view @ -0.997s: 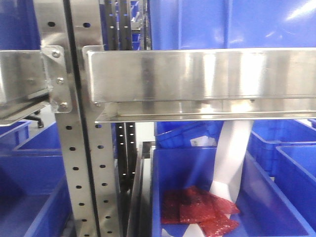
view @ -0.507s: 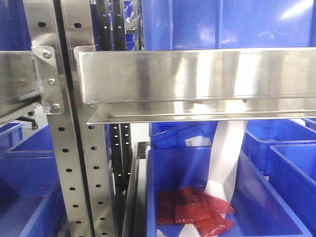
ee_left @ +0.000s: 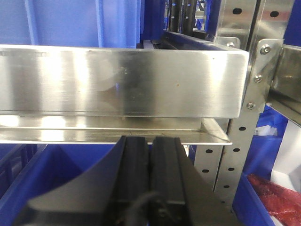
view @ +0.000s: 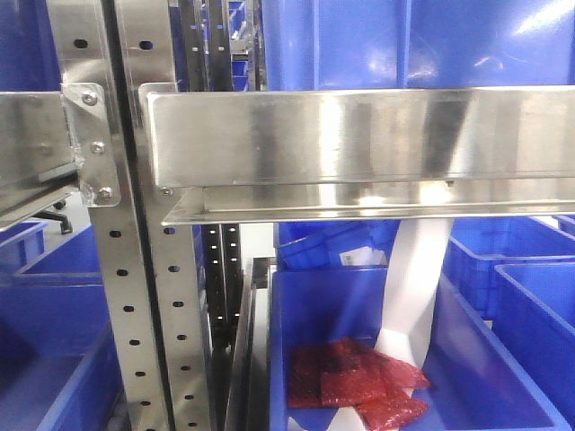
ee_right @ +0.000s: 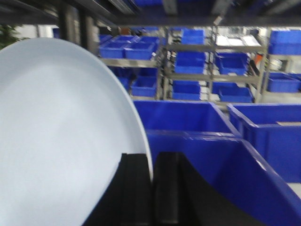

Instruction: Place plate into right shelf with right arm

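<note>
In the right wrist view the white plate [ee_right: 61, 141] fills the left half, standing on edge. My right gripper [ee_right: 152, 157] is shut on its rim, one black finger on each side. Beyond it lie blue bins [ee_right: 188, 117]. In the front view the plate [view: 415, 278] is out of sight; the white band below the steel beam [view: 359, 135] of the right shelf is another thing, in a blue bin [view: 310, 305]. The right arm itself is hidden there. My left gripper [ee_left: 150, 139] is shut with nothing in it, just below a steel beam [ee_left: 117, 80].
Red packets [view: 359, 382] lie in the bin beside the white band. A perforated steel upright [view: 144, 269] stands left of it, with more blue bins [view: 512, 269] to the right and a large bin [view: 404, 40] on the level above.
The front view has barely shifted, so the rack sits almost where it was a second ago. The plate has moved along with my right gripper.
</note>
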`<state>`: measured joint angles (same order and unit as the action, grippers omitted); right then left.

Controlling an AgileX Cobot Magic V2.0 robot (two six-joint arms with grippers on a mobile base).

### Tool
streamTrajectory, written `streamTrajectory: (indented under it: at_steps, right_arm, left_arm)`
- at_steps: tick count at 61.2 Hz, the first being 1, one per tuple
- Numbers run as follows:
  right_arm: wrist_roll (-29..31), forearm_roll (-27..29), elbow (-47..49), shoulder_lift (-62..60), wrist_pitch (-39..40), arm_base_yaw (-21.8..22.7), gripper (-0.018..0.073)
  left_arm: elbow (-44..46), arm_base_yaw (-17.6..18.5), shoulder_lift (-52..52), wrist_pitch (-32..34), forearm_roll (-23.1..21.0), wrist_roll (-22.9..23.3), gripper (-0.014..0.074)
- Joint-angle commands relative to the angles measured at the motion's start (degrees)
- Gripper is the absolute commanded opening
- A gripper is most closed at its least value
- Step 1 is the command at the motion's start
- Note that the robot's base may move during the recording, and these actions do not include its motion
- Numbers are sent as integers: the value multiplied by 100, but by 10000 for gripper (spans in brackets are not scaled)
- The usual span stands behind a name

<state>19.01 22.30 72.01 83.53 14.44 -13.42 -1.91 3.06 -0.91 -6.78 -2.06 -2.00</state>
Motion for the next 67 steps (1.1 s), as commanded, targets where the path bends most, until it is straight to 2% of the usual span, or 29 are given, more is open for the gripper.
streamTrajectory:
  at_steps: [1, 5, 16, 23, 41, 57, 62, 67]
  right_arm:
    - [37, 11, 246, -158, 546, 124, 85]
    - [37, 11, 259, -136, 468, 175, 143]
    - [37, 11, 278, -94, 356, 195, 482]
    - [37, 11, 289, -94, 361, 195, 628]
    - [42, 11, 289, -375, 168, 195, 623]
    - [42, 11, 289, -1607, -870, 195, 620]
    - [42, 11, 289, -2053, -1297, 195, 580]
    - [42, 11, 289, -2464, -1781, 195, 478]
  left_arm:
    - [-46, -8, -38, 492, -33, 19, -47]
    - [-46, -8, -38, 492, -33, 19, -47]
    - [-46, -8, -38, 492, -33, 19, -47]
    - [-46, -8, -38, 492, -33, 19, -47]
    - [-46, -8, -38, 492, -33, 19, -47]
    - [-46, -8, -38, 492, -33, 19, -47]
    - [-46, -8, -38, 492, -33, 19, -47]
    - [-46, -8, -38, 492, -33, 19, -47]
